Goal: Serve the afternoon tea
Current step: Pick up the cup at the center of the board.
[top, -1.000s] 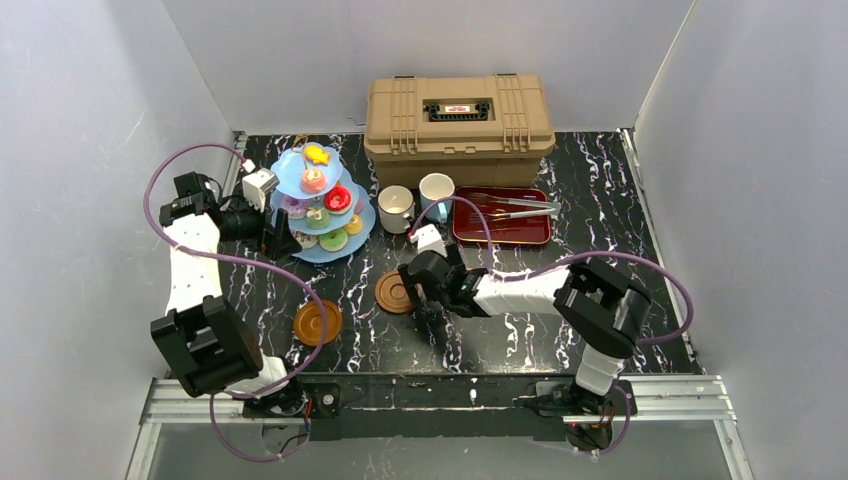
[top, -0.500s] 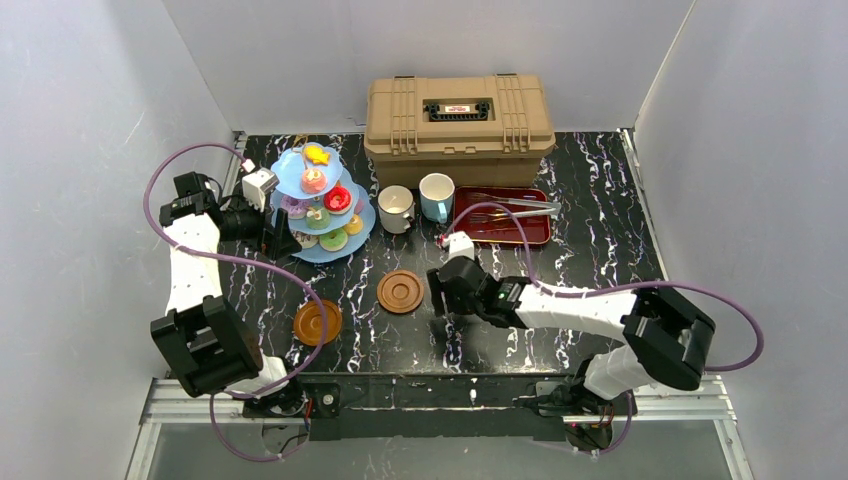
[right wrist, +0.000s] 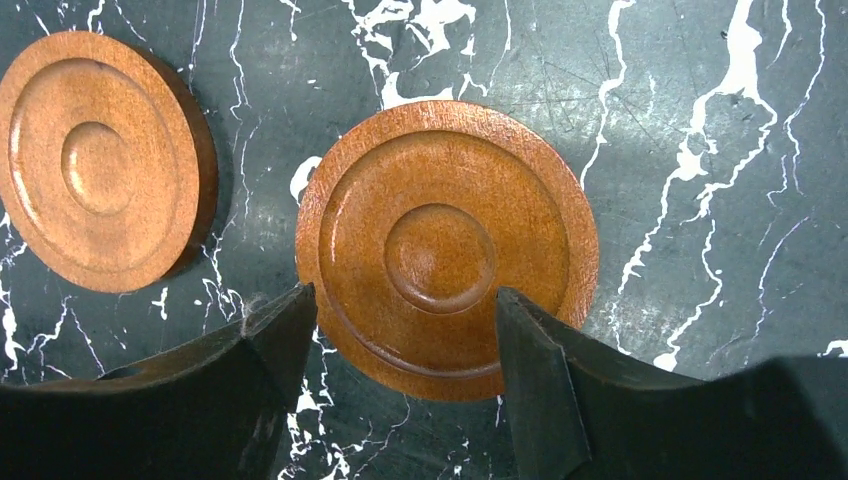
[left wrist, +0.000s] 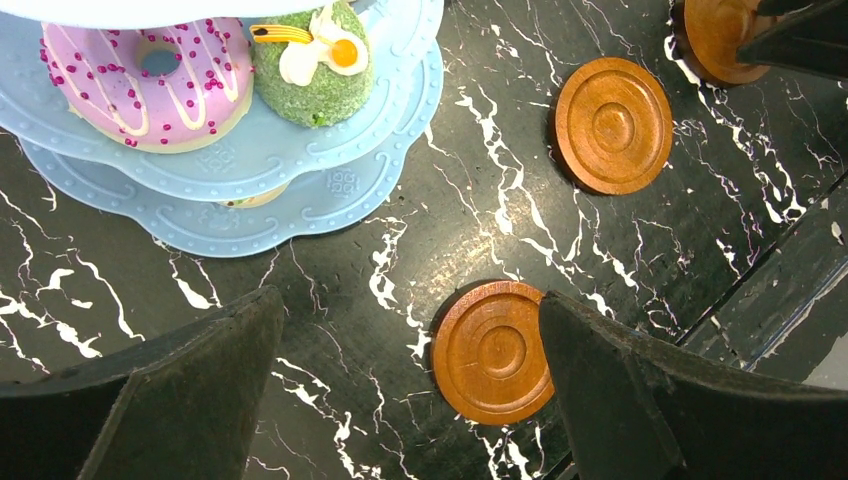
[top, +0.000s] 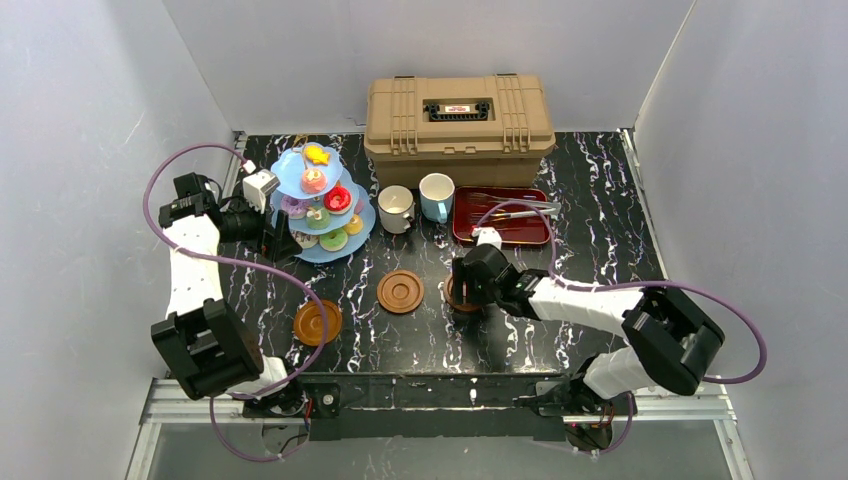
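Rightward swung the right gripper (right wrist: 400, 296), off the middle saucer (top: 400, 292), and hung over another brown saucer (right wrist: 445, 250) lying just right of it, jaws apart, gripping nothing. Laying out saucers, I reckoned; next it needed to drop and pinch that rim.

1. The black marbled counter (top: 600, 200) bears a tan toolbox (top: 458, 115) at the far middle.
2. Before it, left to right, stand a cake stand (top: 303, 252), white mug (top: 396, 208), blue mug (top: 436, 196) and red tray (top: 500, 241).
3. Nearer lie three saucers (top: 317, 322) (top: 401, 291) (right wrist: 445, 250).
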You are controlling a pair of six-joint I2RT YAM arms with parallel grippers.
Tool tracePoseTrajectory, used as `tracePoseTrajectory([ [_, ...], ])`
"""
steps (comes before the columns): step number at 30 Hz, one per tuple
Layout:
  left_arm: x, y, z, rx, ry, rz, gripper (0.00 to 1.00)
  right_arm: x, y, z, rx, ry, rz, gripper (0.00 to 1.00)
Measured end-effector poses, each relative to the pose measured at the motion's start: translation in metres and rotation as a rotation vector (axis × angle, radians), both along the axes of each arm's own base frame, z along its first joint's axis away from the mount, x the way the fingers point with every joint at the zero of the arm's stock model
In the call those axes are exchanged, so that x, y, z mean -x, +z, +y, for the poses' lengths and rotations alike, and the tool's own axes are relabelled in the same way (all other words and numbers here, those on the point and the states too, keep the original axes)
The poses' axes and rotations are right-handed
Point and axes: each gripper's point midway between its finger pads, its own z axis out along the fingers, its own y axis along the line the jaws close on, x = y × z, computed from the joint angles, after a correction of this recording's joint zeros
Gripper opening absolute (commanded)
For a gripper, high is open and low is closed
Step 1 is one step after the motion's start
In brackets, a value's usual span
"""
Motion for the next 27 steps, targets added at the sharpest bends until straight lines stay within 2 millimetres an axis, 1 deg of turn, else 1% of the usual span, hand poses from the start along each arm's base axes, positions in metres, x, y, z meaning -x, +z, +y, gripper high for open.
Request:
tracePoseTrajectory([
  [2, 0.000, 0.001, 0.000, 0.000, -0.002, -0.003, 0.98, 0.000, 0.001, -0.001, 0.014, 0.013, 0.002, 0.80],
  [4, 0.001, 0.001, -0.001, 0.001, -0.003, -0.001, 0.98, -0.001, 0.006, 0.000, 0.029, 0.033, -0.002, 0.85],
  [5, 0.001, 0.001, -0.001, 0.001, -0.004, -0.001, 0.98, -0.003, 0.010, 0.002, 0.031, 0.040, -0.010, 0.86],
  [7, 0.001, 0.001, -0.001, 0.001, -0.005, -0.002, 0.98, -0.015, 0.030, 0.009, 0.032, 0.062, -0.046, 0.86],
  [9, 0.001, 0.001, -0.001, 0.002, -0.005, -0.002, 0.98, -0.037, 0.059, 0.020, 0.011, 0.064, -0.102, 0.83],
  [11, 0.001, 0.002, -0.002, 0.006, -0.005, -0.003, 0.98, -0.070, 0.089, 0.029, -0.009, 0.047, -0.165, 0.75],
  [13, 0.001, 0.003, -0.002, 0.009, -0.004, -0.003, 0.98, -0.101, 0.107, 0.035, -0.013, 0.028, -0.208, 0.72],
  [15, 0.002, 0.003, -0.002, 0.010, -0.002, -0.002, 0.98, -0.128, 0.116, 0.041, 0.004, 0.017, -0.231, 0.72],
  [17, 0.002, 0.004, -0.002, 0.011, 0.002, 0.001, 0.98, -0.149, 0.113, 0.044, 0.034, 0.014, -0.236, 0.72],
  [19, 0.002, 0.006, -0.002, 0.013, 0.007, 0.001, 0.98, -0.158, 0.101, 0.046, 0.072, 0.027, -0.221, 0.73],
  [23, 0.002, 0.007, -0.002, 0.014, 0.014, 0.003, 0.98, -0.157, 0.073, 0.045, 0.147, 0.064, -0.163, 0.73],
  [27, 0.002, 0.008, -0.003, 0.018, 0.019, 0.008, 0.98, -0.159, 0.065, 0.047, 0.171, 0.080, -0.150, 0.70],
])
